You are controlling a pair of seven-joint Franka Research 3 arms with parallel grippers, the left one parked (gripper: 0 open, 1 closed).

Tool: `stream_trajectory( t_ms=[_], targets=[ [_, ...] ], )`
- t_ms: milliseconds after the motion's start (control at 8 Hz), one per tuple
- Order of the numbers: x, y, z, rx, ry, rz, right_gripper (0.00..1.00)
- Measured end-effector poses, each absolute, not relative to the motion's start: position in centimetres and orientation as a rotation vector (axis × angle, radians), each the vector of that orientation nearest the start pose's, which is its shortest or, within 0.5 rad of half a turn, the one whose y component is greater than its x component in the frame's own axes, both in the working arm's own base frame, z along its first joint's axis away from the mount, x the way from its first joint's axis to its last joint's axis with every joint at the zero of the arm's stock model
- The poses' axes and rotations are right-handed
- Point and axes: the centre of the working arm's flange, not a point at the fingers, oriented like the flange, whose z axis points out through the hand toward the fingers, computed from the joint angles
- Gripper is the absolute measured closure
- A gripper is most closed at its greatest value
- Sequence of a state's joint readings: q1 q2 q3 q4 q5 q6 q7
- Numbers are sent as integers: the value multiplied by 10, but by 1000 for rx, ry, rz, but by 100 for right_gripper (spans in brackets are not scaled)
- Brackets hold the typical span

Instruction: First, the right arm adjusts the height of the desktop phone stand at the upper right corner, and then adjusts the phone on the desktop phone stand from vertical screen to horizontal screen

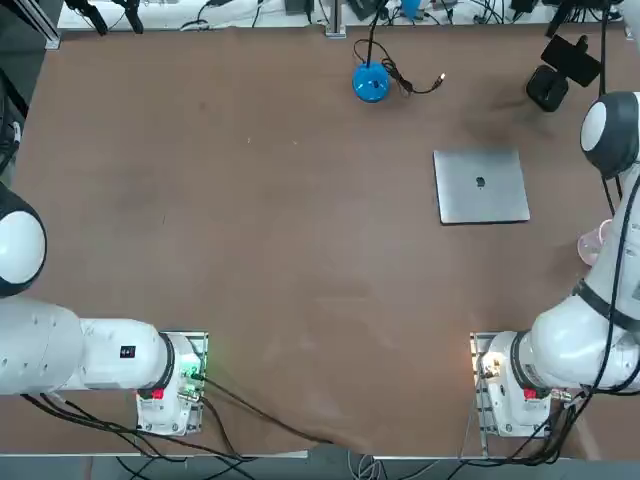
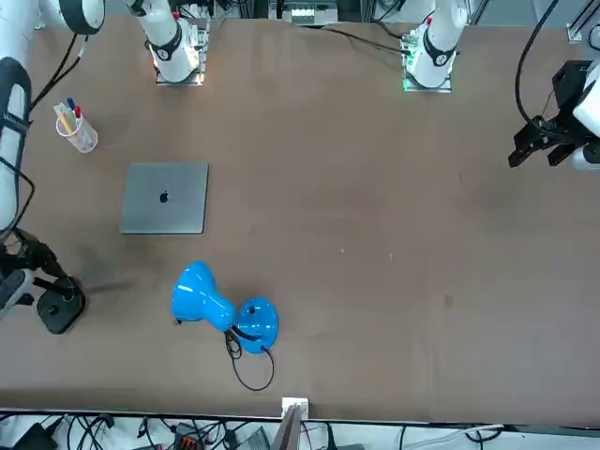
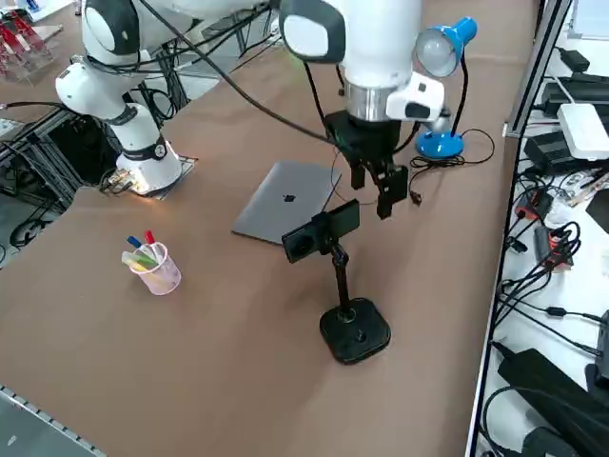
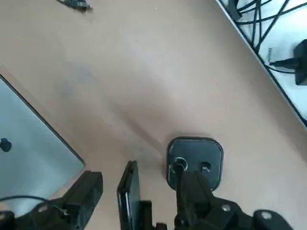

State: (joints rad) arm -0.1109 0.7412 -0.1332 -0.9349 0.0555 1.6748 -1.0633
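The large white jointed right arm [image 3: 371,38] reaches out over the far right corner of the brown table [image 1: 260,250], and its black two-finger right gripper [image 3: 373,195] hangs pointing down just above the small black rectangular phone [image 3: 321,231]. The fingers [image 4: 86,191] stand apart, released — one on each side of the phone's thin edge in the wrist view, neither pressing on it, nothing held. The phone sits in landscape, long side roughly level with a slight tilt, clipped at the head of the small black desktop phone stand [image 3: 354,328]. That stand's thin pole rises straight from a rounded black base planted on the tabletop, close to the table's edge where the cables run. From overhead, the phone [image 1: 571,60] shows as a slanted dark bar over the stand's base [image 1: 547,88], right in the upper right corner. Just beside the stand lies a flat grey metal laptop [image 3: 288,201], lid shut, dark logo at its centre — apart from the stand, not touching. Beyond it, a blue round-based desk lamp [image 3: 442,95] stands near the far edge, its black cord curling over the table. Nearer the arm's base, a clear plastic cup [image 3: 154,265] holds coloured markers, well apart from the stand.
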Motion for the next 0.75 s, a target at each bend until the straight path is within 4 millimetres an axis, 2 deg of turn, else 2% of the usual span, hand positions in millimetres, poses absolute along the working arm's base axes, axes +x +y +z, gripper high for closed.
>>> stream_trajectory(
  t_ms=[125,375,750],
  targets=[
    [736,-135,463,-2923,-1238,15,0],
    [725,-110,503,-2992,-1053,-2,0],
    [693,-77,562,-3055,-736,46,0]
  ],
)
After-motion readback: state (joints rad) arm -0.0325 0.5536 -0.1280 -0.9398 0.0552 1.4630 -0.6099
